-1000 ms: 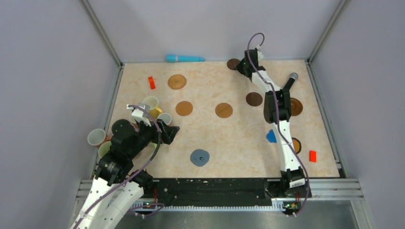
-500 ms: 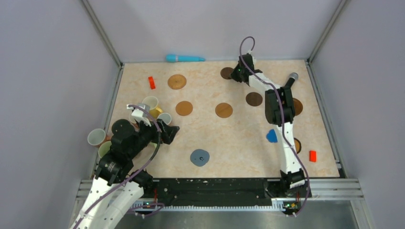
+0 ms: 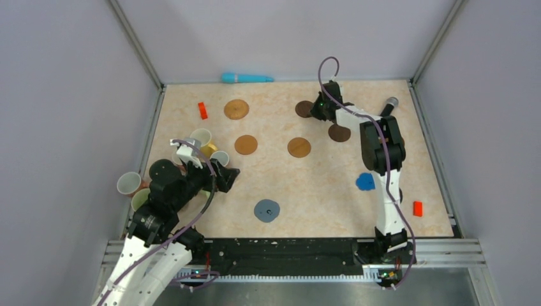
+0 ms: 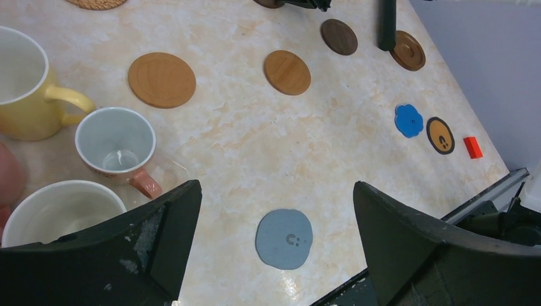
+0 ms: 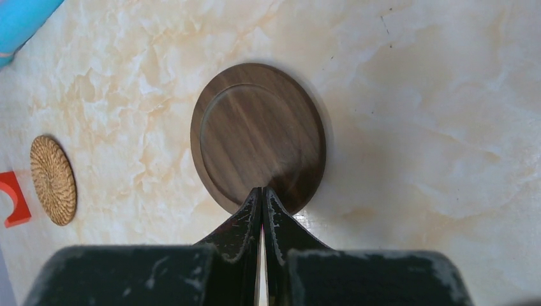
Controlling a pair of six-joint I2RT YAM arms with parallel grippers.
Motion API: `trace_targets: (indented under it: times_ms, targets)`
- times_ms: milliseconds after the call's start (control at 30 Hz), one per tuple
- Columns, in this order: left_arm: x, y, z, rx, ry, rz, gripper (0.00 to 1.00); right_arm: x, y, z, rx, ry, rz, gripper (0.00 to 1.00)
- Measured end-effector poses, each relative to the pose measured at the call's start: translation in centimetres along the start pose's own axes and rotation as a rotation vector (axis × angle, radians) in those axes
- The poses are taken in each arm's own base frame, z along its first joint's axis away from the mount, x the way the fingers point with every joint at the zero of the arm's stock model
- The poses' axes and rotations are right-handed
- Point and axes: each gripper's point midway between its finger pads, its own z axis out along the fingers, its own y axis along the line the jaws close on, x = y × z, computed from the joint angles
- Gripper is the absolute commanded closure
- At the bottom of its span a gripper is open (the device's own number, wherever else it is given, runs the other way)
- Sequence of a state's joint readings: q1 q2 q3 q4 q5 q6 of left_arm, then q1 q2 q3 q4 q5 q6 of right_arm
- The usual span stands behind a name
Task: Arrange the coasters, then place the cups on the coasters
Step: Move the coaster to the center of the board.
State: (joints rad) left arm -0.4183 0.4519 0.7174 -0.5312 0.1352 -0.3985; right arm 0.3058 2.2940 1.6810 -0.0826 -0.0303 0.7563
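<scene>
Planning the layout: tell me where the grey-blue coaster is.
Top view: the grey-blue coaster lies alone near the table's front edge, left of centre; the blue scalloped coaster sits to its right.

A: In the top view, the left arm (image 3: pixel 169 191) is covering some cups (image 3: pixel 129 183); only a few rims are showing.
B: The right arm (image 3: pixel 381 150) is hiding the black-rimmed coaster (image 4: pixel 440 135) and a brown coaster (image 4: pixel 408 51) there.
A: The left wrist view's edge is cutting off the yellow cup (image 4: pixel 22 83) and woven coaster (image 4: pixel 96 3).
B: The right fingers (image 5: pixel 247 223) are masking the near rim of the dark coaster (image 5: pixel 258 131), so I'm not making out whether they're touching.
</scene>
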Motion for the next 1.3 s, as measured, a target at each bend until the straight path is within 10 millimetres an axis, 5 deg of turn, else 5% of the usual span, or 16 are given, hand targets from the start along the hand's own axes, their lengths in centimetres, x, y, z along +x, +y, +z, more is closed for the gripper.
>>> trace_targets:
  times_ms: [433, 533, 700, 767, 933, 1033, 1067, 1100, 1300]
  targets:
    - [1.7, 2.1, 1.9, -0.102, 0.102, 0.005, 0.01, -0.5, 3.3, -2.5, -0.162, 0.08, -0.123, 1.0]
    - [1.1, 2.9, 2.5, -0.156, 0.11, 0.013, 0.05, -0.4, 4.3, -6.2, -0.224, 0.068, -0.124, 0.97]
    - [-1.0, 4.2, 4.7, -0.252, 0.096, 0.027, 0.16, 0.4, 6.2, -15.1, -0.369, -0.002, -0.147, 0.76]
    - [-2.0, 4.7, 6.2, -0.287, 0.096, 0.039, 0.31, 1.3, 6.7, -18.7, -0.435, -0.034, -0.172, 0.72]
    - [-4.7, 6.5, 11.5, -0.398, 0.126, 0.06, 0.97, 5.4, 6.4, -25.3, -0.555, -0.07, -0.253, 0.53]
    - [-6.0, 7.7, 15.4, -0.443, 0.136, 0.045, 1.0, 7.6, 5.2, -27.2, -0.58, -0.056, -0.287, 0.26]
    - [-6.8, 9.3, 19.0, -0.466, 0.141, 0.015, 1.0, 8.8, 3.9, -28.5, -0.584, -0.063, -0.318, 0.15]
    - [-6.8, 9.3, 19.1, -0.468, 0.141, 0.014, 1.0, 8.8, 3.8, -28.6, -0.584, -0.064, -0.321, 0.1]
    - [-7.3, 14.7, 26.6, -0.497, 0.143, -0.13, 1.0, 8.8, 2.8, -30.8, -0.596, -0.144, -0.344, 0.06]
